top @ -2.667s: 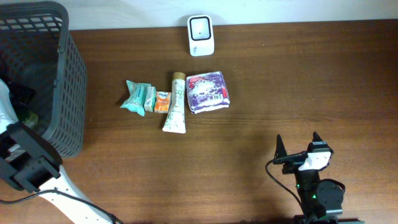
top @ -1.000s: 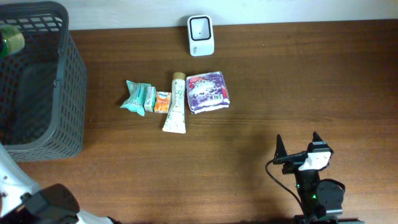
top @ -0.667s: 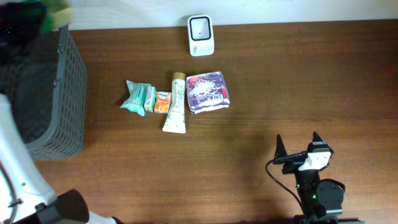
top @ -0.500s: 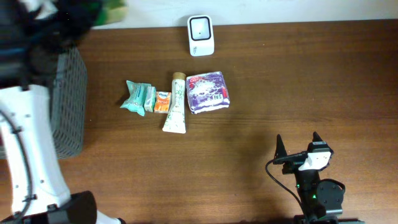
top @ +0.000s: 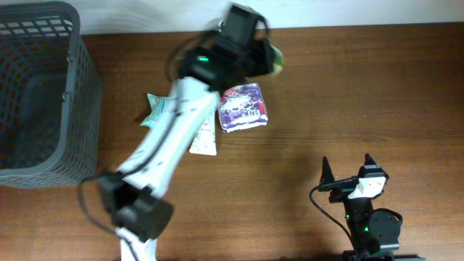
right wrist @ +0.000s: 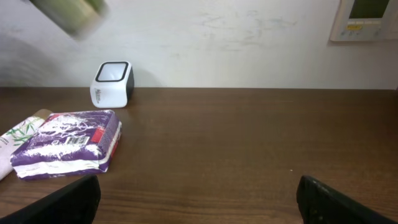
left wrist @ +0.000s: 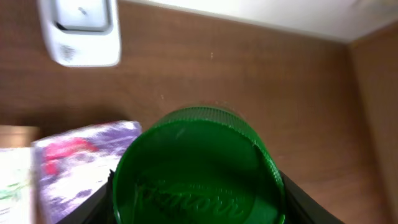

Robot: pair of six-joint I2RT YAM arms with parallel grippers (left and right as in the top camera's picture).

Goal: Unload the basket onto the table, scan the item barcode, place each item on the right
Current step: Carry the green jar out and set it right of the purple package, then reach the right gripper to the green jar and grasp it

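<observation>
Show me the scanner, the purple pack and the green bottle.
scanner [right wrist: 111, 90], right wrist view, its white body.
purple pack [top: 245, 109], overhead view, middle of its top.
green bottle [left wrist: 198, 174], left wrist view, its cap.

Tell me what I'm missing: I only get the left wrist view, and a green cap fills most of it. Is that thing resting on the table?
Observer: No. In the right wrist view the bottle hangs in the air, higher than the scanner.
Visitor: Is there another arm?
Observer: Yes. Overhead, the right gripper sits apart from the items, open and empty.
Visitor: Is anything lying there besides the purple pack?
Observer: Overhead shows a teal packet left of the pack, with a tube between them.
</observation>
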